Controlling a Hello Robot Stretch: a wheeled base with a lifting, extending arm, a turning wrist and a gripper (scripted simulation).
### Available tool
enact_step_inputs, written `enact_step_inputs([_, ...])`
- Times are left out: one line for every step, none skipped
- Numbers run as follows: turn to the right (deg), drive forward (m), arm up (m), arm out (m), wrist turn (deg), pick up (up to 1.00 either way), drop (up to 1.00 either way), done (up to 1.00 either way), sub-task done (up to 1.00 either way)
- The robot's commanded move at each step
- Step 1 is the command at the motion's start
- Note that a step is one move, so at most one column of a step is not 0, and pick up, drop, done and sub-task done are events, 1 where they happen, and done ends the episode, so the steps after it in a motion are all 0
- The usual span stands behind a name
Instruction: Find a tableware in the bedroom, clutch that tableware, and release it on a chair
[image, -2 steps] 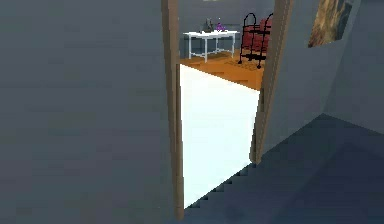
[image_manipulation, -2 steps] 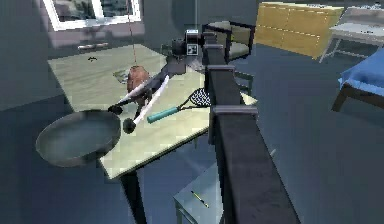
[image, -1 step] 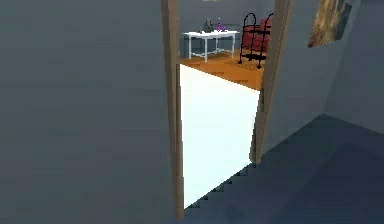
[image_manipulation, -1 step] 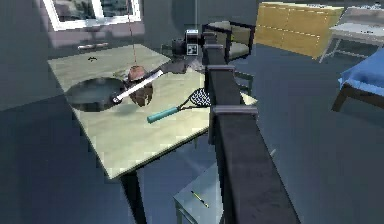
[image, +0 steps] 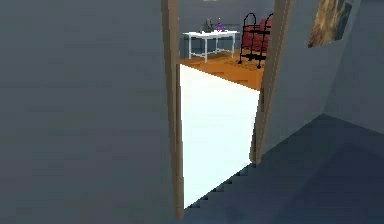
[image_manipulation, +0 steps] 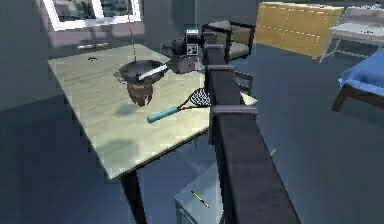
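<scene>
Pale desk (image_manipulation: 100, 112) w/ dark legs. On desk, nr its right edge: racket (image_manipulation: 180, 106) lying flat, teal handle, dark head. Window (image_manipulation: 90, 10) on wall behind desk. Wooden dresser (image_manipulation: 295, 25) well beyond desk, twd arm side view's right. Blue bed (image_manipulation: 368, 72) further right of desk, well apart. Grey flat-topped piece of furniture by desk's near edge. Fwd view: door frame (image: 172, 100), white table (image: 208, 40), red-black cart (image: 256, 38), wall picture (image: 328, 22).
</scene>
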Motion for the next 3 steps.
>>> enact_step_inputs([0.0, 0.0, 0.0, 0.0, 45.0, 0.0, 0.0, 0.0, 0.0])
enact_step_inputs([0.0, 0.0, 0.0, 0.0, 36.0, 0.0, 0.0, 0.0, 0.0])
enact_step_inputs([0.0, 0.0, -0.4, 0.0, 0.0, 0.0, 0.0, 0.0, 0.0])
